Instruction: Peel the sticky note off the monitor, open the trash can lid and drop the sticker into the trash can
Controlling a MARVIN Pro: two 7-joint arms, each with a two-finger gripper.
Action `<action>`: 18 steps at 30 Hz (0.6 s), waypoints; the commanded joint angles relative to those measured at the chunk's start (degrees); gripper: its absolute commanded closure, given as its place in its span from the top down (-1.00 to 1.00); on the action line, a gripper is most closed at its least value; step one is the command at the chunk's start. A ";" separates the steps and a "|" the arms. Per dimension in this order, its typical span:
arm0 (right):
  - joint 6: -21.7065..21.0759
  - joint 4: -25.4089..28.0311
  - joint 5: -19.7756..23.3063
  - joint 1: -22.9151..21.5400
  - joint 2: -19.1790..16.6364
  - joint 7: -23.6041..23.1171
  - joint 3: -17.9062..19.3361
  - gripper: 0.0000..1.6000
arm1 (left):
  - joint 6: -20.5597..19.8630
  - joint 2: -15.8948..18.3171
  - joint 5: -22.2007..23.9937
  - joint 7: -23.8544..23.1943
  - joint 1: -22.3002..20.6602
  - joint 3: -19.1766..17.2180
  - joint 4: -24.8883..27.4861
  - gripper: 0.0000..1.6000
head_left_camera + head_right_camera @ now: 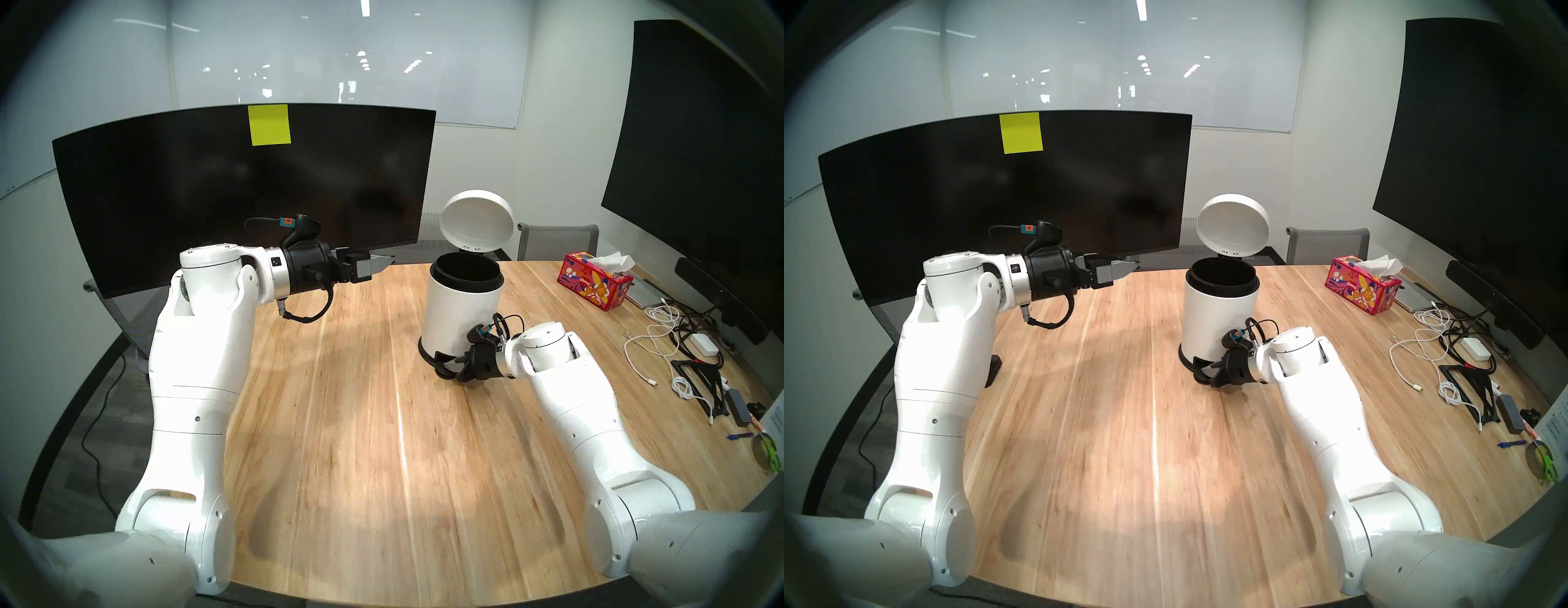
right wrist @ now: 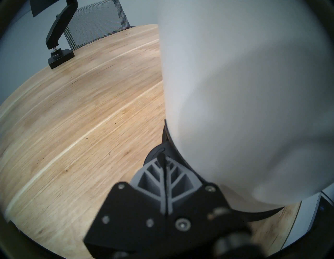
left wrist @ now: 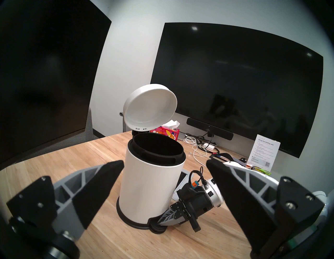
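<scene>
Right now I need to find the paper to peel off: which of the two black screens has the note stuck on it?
The wide curved monitor behind the left arm: the yellow-green sticky note sits at its top edge. The big flat display panel on the right is bare.

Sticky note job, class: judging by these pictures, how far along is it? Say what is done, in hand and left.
Done: the trash can lid stands open above the trash can. In hand: the shut right gripper presses on the foot pedal. Left: the sticky note is still on the monitor; the left gripper is open, empty and well below it, so peeling and dropping remain.
</scene>
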State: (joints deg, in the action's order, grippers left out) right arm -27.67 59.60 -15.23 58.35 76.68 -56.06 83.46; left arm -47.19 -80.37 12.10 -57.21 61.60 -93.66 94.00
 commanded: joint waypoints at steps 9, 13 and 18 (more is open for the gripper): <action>-0.01 -0.11 -0.19 0.27 -0.45 0.17 0.11 -1.00 | 2.67 0.97 0.61 -2.32 -0.27 0.66 -1.32 1.00; -0.01 -0.11 -0.18 0.27 -0.45 0.17 0.11 -1.00 | 4.71 1.68 0.47 -2.82 -2.68 0.33 -5.59 1.00; -0.01 -0.12 -0.18 0.26 -0.45 0.16 0.11 -1.00 | 6.62 2.35 -0.06 -2.96 -4.40 0.43 -8.64 1.00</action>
State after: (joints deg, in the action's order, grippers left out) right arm -27.67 59.59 -15.24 58.36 76.65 -56.04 83.48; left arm -43.54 -79.08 12.26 -59.54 61.06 -92.98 88.21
